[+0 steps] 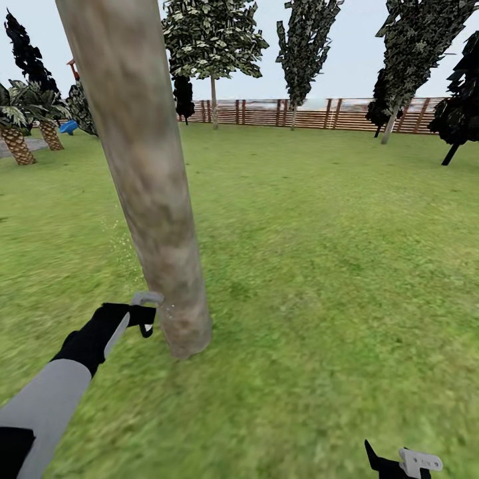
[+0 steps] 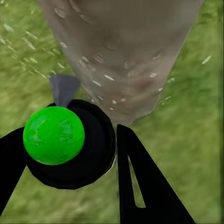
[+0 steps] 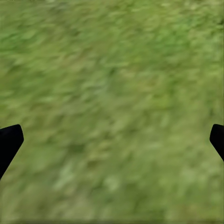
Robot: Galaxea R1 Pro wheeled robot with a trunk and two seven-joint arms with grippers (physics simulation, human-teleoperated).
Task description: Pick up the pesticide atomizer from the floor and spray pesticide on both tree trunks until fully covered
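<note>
Grass floor (image 1: 319, 266), thick tree trunk (image 1: 143, 166) rising from it. Left end effector (image 1: 148, 313) just beside trunk base, clamped on pesticide atomizer (image 2: 70, 142), nozzle at trunk; white pesticide (image 2: 95, 83) specks on bark. Right end effector (image 3: 112, 140) spread apart over grass.

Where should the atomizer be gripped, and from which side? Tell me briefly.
Grip the atomizer by its round black body, under the green cap, as the left gripper does: jaws on opposite sides. Come from the rear, away from the grey nozzle, which faces the trunk, so the spray path is likely unblocked.
</note>
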